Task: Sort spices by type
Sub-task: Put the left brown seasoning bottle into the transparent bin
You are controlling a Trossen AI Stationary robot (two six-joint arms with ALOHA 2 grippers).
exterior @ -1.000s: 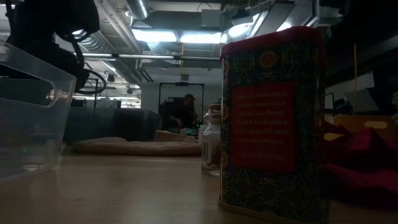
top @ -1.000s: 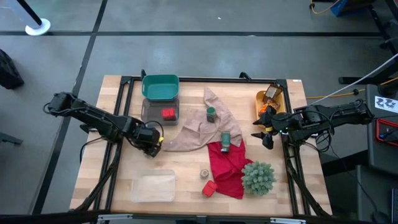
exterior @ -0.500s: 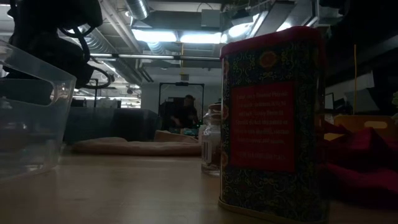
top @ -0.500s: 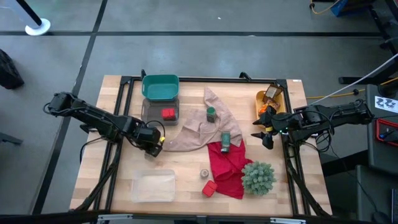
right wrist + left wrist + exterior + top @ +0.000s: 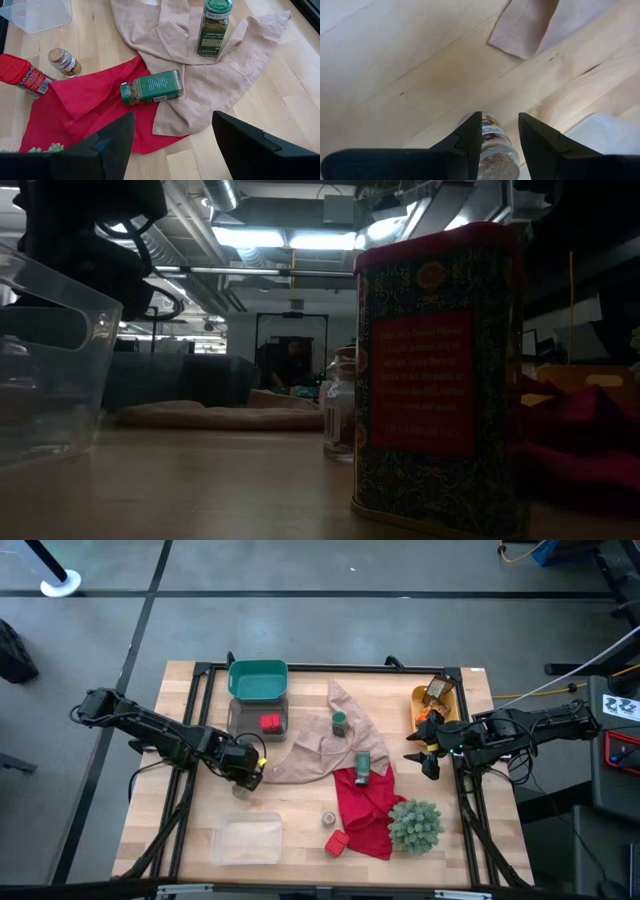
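Pale wooden boards make up the table top (image 5: 300, 805), and grey floor lies all around it in the high view. Left of the middle of that picture, the left gripper (image 5: 246, 776) hangs just above the wood. In the left wrist view its two dark fingers (image 5: 470, 142) are part open near a small round glass pot with a cork-coloured top (image 5: 492, 150). The pot sits beyond the fingers, partly hidden by the left one, and its long side points the same way they do.

Below this gripper in the high view, near the bottom edge, sits the clear plastic tub (image 5: 246, 840). I think this pot goes there next, so the move is a short one, down the picture and a little across. The left arm is much nearer to the tub than the right arm is.

One more pot like it, a small round tan pot (image 5: 328, 819), stands just right of the tub, beside the red cloth (image 5: 365, 802). A red boxy tin (image 5: 337, 842) stands at the low edge of that cloth. One dark-green jar (image 5: 362, 768) lies on its side where the red cloth meets the beige cloth (image 5: 315, 745), and another green jar (image 5: 340, 723) stands upright on the beige cloth.

At the right side of the high view, the right gripper (image 5: 425, 750) waits with its fingers wide open and holds nothing
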